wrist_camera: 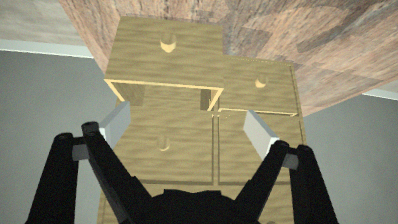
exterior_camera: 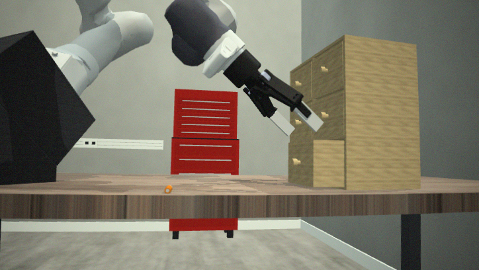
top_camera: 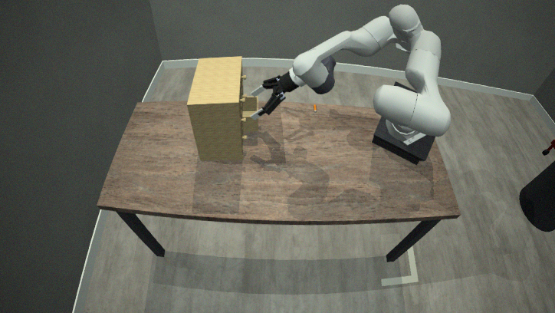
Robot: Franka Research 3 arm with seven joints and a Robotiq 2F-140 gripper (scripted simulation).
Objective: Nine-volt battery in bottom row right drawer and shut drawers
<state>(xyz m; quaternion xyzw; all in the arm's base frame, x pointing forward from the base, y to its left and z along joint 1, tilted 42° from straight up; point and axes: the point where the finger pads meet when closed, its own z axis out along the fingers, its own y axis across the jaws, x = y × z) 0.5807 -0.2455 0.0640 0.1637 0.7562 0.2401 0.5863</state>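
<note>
The wooden chest (top_camera: 217, 132) (exterior_camera: 382, 114) (wrist_camera: 175, 167) stands upright with two columns of drawers in three rows. Its bottom right drawer (top_camera: 251, 126) (exterior_camera: 328, 164) (wrist_camera: 135, 62) is pulled part of the way out; the other drawers look shut. My gripper (top_camera: 254, 103) (exterior_camera: 304, 129) (wrist_camera: 189, 115) is wide open with nothing between its fingers. Its fingertips are above the open drawer, in front of the middle row. The nine-volt battery shows in no view; most of the open drawer's inside is hidden behind its front.
A small orange cylinder (top_camera: 314, 107) (exterior_camera: 168, 188) with a pale end lies on the table (top_camera: 310, 186) (exterior_camera: 251, 204) (wrist_camera: 270, 25), between the chest and the arm's base (top_camera: 399, 146). A red tool cabinet (exterior_camera: 205, 115) stands on the floor beyond the table.
</note>
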